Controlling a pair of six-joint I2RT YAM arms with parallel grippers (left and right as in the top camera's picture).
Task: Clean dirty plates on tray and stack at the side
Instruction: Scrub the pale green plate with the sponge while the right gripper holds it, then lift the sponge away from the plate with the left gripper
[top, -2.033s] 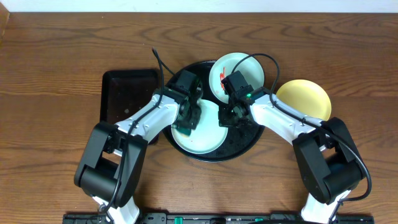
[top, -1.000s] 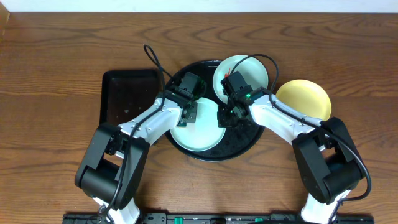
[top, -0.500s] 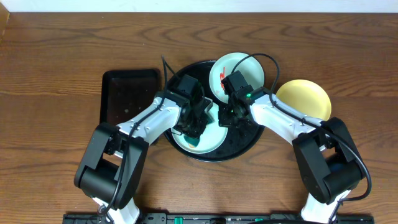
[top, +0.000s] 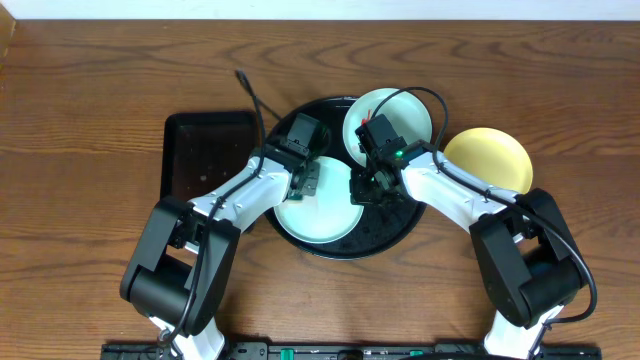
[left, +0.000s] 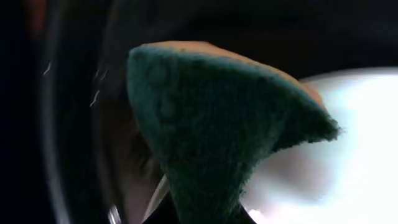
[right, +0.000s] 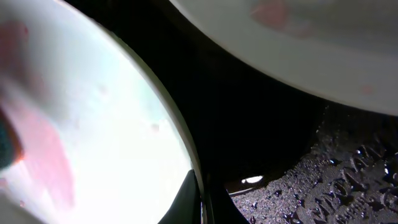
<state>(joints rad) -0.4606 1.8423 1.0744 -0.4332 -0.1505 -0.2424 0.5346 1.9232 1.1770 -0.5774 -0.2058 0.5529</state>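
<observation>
The round black tray (top: 395, 225) holds a pale blue-green plate (top: 320, 218) at its front. My left gripper (top: 306, 184) is shut on a green sponge (left: 217, 137) at that plate's back left edge (left: 354, 162). My right gripper (top: 364, 186) is shut on the same plate's right rim, with one finger on each side (right: 200, 200). A pink smear shows on this plate (right: 37, 143). A second blue-green plate (top: 392, 112) with red sauce leans on the tray's back right rim and also shows in the right wrist view (right: 311, 43). The pale yellow plate (top: 490, 160) lies on the table to the right.
A rectangular black tray (top: 205, 150) lies left of the round tray. The round tray's floor is wet with droplets (right: 336, 180). Both arms reach in from the front edge over the wooden table (top: 90, 90).
My left gripper has scrubbed the sponge forward over the plate and back to its back left edge. My right gripper has kept its hold on the rim.
</observation>
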